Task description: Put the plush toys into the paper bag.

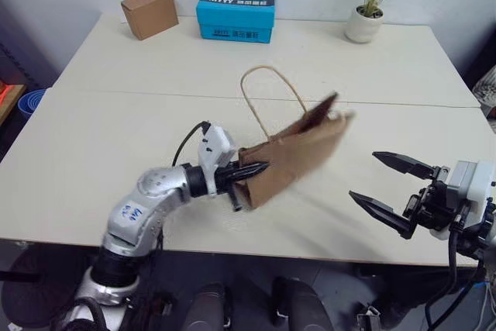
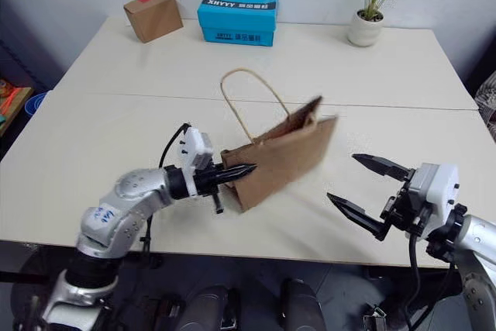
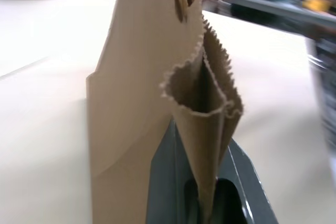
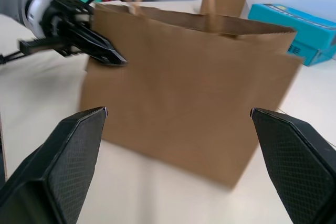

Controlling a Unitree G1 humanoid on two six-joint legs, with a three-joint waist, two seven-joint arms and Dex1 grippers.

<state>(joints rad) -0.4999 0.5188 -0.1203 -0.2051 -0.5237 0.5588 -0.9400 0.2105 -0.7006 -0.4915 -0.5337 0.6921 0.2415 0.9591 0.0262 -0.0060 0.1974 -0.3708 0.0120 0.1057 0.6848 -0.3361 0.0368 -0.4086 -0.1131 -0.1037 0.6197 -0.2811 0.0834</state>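
Left end effector clamped on bag rim at its left end. Bag on surface, tilted, long axis running up-right, handle upward. Right end effector spread wide, empty, just right of bag. I see no toys.

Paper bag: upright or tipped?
Tipped. The bag leans over on the table, one end pinched in the shut left gripper; the handle loop arcs above it.
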